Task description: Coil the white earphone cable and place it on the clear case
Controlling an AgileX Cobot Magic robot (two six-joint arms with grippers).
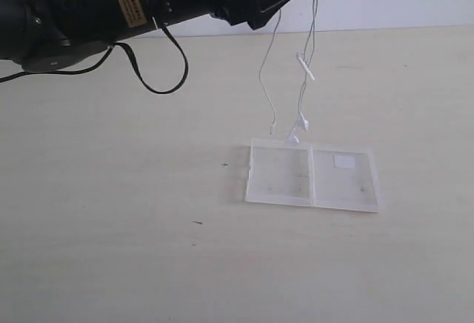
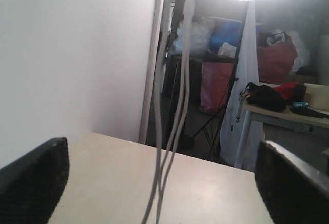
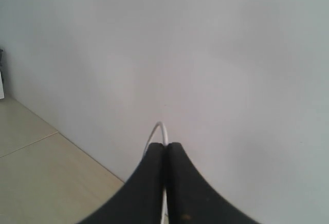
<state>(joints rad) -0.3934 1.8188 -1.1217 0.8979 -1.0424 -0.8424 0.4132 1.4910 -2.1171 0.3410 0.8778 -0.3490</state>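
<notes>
Glossy plastic clear case (image 1: 281, 182); matt table (image 1: 111, 249)

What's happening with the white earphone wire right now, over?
Left fingers open wide, right fingers shut on thin white earphone cable. Cable hanging in strands, earbuds low over flat clear plastic case. Nothing blocking the case.

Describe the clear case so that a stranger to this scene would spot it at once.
Start from the pale table: right of its middle in the exterior view lies the clear case, flat and see-through. It is two side-by-side panels, the right one bearing a small white sticker; unlike the thin white earphone cable dangling above it, it rests on the tabletop.
</notes>
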